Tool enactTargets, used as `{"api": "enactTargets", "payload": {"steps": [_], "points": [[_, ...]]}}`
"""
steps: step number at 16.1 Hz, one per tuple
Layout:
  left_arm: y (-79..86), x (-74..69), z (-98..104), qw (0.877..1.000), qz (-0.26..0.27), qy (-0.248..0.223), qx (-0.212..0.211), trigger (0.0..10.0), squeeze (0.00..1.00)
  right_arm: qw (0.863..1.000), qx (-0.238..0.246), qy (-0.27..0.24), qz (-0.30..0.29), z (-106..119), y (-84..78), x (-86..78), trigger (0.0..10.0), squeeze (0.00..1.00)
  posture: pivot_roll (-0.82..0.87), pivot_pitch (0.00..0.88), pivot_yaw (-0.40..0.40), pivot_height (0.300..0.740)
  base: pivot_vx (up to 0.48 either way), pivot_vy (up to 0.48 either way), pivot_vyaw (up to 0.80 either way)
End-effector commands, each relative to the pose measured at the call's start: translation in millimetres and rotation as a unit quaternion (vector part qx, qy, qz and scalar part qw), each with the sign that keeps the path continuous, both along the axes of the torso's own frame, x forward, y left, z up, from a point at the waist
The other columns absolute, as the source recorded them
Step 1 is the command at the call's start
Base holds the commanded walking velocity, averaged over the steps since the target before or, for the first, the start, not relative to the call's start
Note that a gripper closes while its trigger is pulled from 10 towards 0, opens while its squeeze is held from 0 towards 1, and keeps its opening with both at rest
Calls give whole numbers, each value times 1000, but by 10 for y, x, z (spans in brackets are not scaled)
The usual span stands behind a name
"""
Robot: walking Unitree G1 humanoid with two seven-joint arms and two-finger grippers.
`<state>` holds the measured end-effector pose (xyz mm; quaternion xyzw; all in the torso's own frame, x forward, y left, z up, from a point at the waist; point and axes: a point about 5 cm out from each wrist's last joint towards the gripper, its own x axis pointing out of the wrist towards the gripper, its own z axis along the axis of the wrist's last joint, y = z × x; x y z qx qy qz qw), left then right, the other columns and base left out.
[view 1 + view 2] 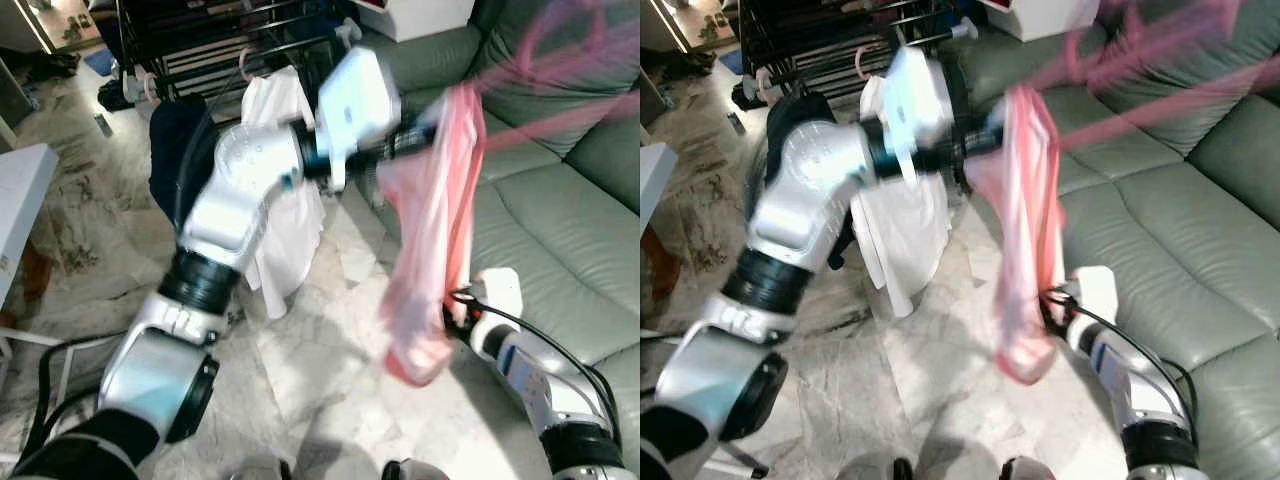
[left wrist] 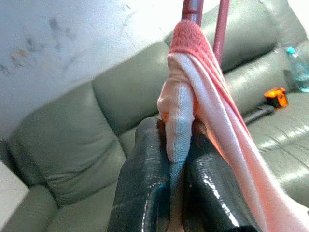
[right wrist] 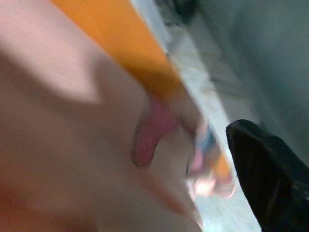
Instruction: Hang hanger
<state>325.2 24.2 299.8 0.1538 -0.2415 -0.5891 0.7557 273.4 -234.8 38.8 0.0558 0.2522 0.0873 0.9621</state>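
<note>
Hanger point(image 1: 560, 60), pink and blurred, rides above the left tool point(image 2: 176, 193), whose fingers are clamped on the pink garment point(image 1: 430, 250) draped from it; carrying step, I'd say, next needing its hook brought to the drying rack point(image 1: 230, 40).

Floor point(image 1: 310, 370) is pale marble-look tile with grey-brown veining; grey-green leather sofa point(image 1: 560, 230) fills the right side, cushions creased; black metal drying rack point(image 1: 215, 45) stands at the back, a white garment point(image 1: 285, 215) and a dark one point(image 1: 170, 150) hanging from it; white table edge point(image 1: 20, 195) at far left; a white box point(image 1: 415, 15) sits behind the sofa arm; lighting bright and even.
</note>
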Motion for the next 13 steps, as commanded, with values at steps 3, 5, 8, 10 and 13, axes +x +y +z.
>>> {"api": "enactTargets", "payload": {"steps": [3, 5, 8, 10, 13], "points": [[318, 198, -33, 997, 80, -8, 14, 0, 0, 999, -30, 3, -18, 43, -215, -108, 0, 0, -35, 43, 75, 740, 0, 0, 0], [584, 370, -304, 988, 145, 12, 51, 0, 0, 998, -59, -29, -19, 271, -508, -264, 0, 0, -71, 52, 84, 740, 0, 0, 0], [924, 476, -712, 972, 204, 73, 91, 0, 0, 981, -104, -101, -130, 760, -1138, -281, 0, 0, -91, 57, 91, 740, 0, 0, 0], [1044, 453, -936, 966, 206, 101, 122, 0, 0, 958, -122, -164, -203, 1157, -1374, -172, 0, 0, -102, 55, 95, 740, 0, 0, 0], [1052, 347, -1106, 968, 146, 164, 120, 0, 0, 947, -104, -178, -247, 1378, -1413, 29, 0, 0, -91, 51, 84, 740, 0, 0, 0]]}}
